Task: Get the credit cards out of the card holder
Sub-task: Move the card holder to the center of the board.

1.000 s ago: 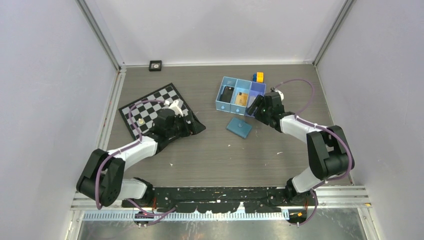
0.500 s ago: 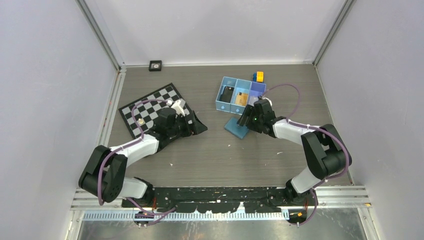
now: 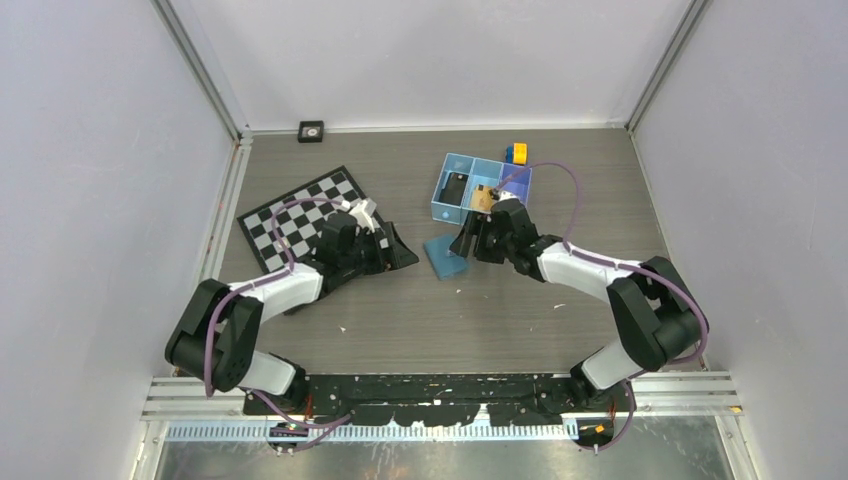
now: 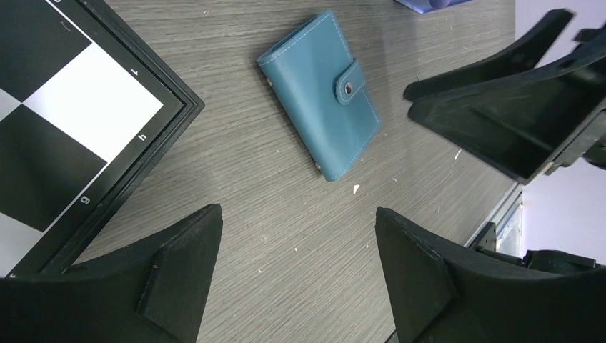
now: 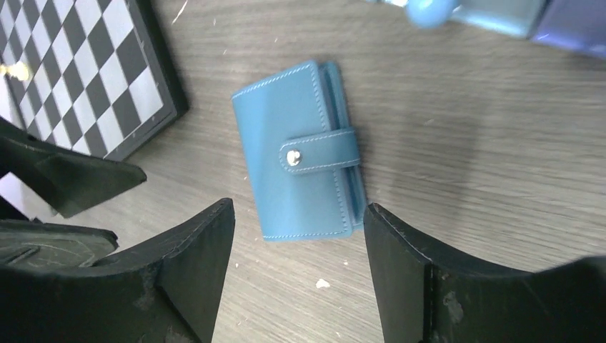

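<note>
The card holder (image 5: 300, 161) is seen lying flat on the desk (image 3: 450, 320), shut, with its strap snapped down across the front panel. It is placed between the two arms, just in front of the blue tray (image 3: 447, 214) and near a corner of the chessboard (image 3: 300, 215).

The right tool (image 5: 298, 211) is held low over the desk at one short edge of the card holder, its jaws spread wide. Nothing is gripped, and no contact with the holder can be made out in the wrist view. The left tool (image 4: 296, 214) is likewise wide open and empty. It is poised over bare desk beside the chessboard's edge, with the card holder lying ahead of its fingers and apart from them. The two tools are pointed towards each other across the holder – one from each side.

Inside the tray, a black card (image 3: 455, 187) is seen in the left compartment and an orange-tan card (image 3: 484, 197) in the middle one (the latter is partly hidden by the right arm and its cable (image 3: 570, 190)). What lies in the right compartment cannot be told from above. A small yellow and blue block (image 3: 516, 153) is set just behind the tray.
</note>
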`<state>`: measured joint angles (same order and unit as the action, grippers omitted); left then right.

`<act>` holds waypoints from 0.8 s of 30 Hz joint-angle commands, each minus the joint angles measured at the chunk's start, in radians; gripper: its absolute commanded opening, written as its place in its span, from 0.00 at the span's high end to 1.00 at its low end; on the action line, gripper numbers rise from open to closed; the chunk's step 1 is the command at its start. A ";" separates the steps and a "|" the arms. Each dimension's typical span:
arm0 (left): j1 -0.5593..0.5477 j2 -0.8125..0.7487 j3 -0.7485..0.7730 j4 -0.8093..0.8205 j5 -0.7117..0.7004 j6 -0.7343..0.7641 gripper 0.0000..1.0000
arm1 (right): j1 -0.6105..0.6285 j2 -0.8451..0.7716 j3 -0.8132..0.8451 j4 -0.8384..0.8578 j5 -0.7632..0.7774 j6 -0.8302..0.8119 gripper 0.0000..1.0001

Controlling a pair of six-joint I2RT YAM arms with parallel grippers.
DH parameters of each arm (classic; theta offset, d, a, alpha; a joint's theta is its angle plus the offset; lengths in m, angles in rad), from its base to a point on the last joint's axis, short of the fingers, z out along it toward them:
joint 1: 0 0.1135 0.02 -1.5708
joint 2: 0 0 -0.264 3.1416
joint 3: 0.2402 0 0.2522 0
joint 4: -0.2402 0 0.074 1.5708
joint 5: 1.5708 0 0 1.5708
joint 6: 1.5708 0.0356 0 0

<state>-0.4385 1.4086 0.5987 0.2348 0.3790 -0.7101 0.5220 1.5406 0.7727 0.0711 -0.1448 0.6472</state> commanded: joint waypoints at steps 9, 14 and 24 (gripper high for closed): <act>-0.012 0.098 0.074 0.024 0.084 -0.008 0.21 | 0.001 0.140 0.166 -0.139 0.107 -0.089 0.38; -0.012 0.157 0.075 0.094 0.141 -0.052 0.22 | 0.001 0.192 0.164 -0.087 -0.010 -0.051 0.39; -0.012 0.252 0.075 0.179 0.146 -0.107 0.27 | 0.013 0.223 0.156 -0.036 -0.080 0.011 0.52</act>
<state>-0.4454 1.6409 0.6609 0.3016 0.5091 -0.7773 0.5205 1.7554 0.9218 -0.0002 -0.1852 0.6239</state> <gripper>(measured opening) 0.745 0.494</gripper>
